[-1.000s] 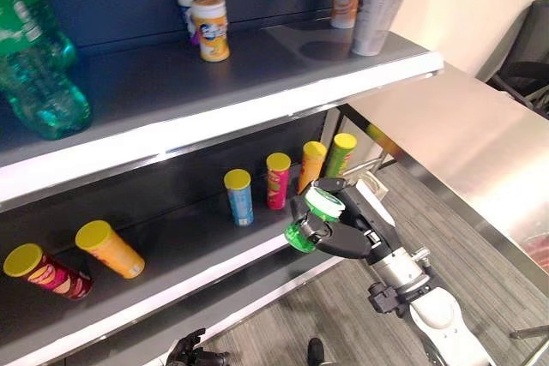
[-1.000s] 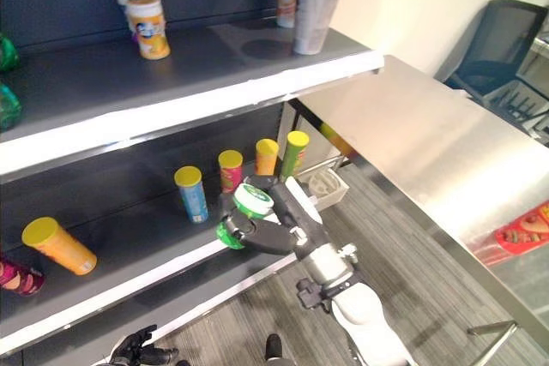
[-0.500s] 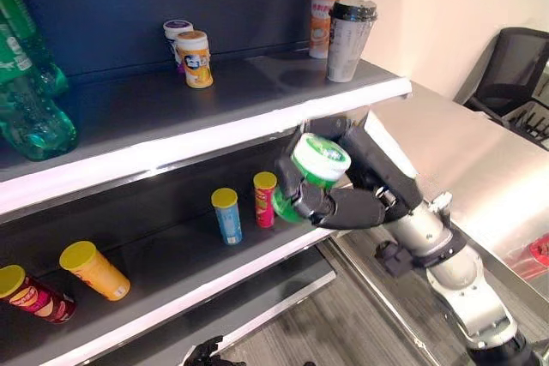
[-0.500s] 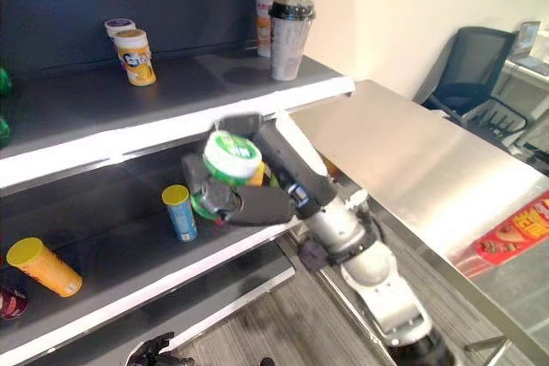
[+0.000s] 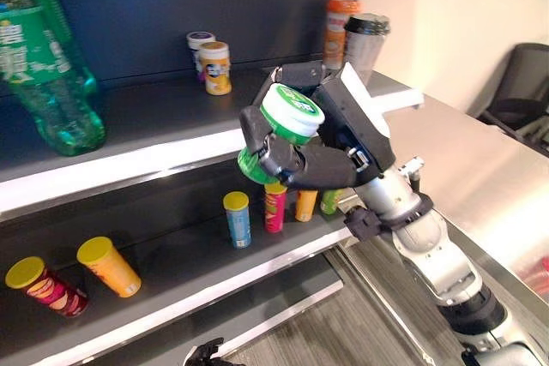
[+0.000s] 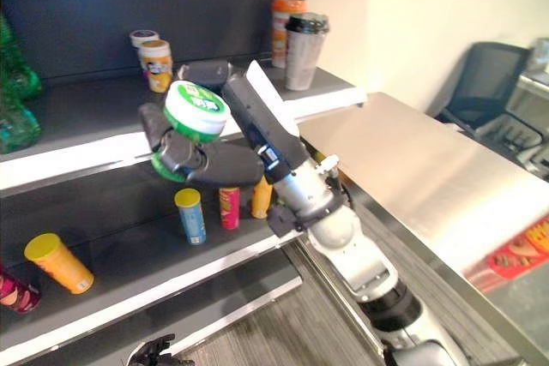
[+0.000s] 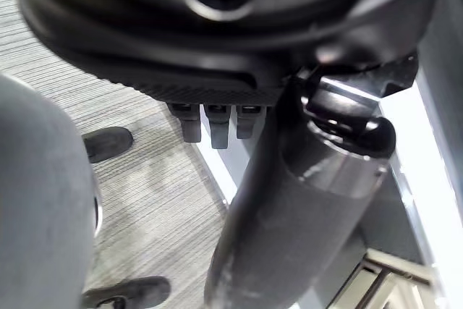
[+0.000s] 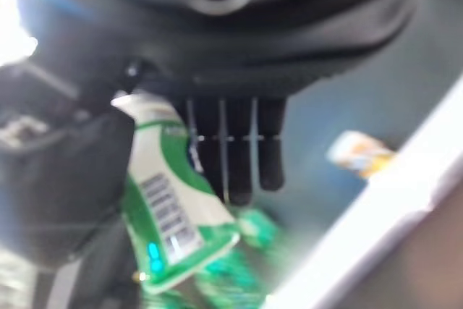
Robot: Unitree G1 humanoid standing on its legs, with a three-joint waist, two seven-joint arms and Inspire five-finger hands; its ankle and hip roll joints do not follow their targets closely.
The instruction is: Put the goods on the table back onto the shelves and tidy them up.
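At the upper shelf's [image 5: 171, 147] front edge, in the left eye view, I see my right hand [image 5: 322, 165] wrapped around the green canister [image 5: 279, 130], held tilted in the air. In the right wrist view its fingers [image 8: 239, 153] and thumb clamp that canister. In the left wrist view my left hand's [image 7: 217, 117] fingers hang relaxed above the floor [image 7: 155, 193].

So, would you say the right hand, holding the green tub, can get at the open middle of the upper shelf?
Probably yes. The right hand, shut on the green tub, is at the upper shelf edge, and the stretch between the green bottles and small jars looks bare.
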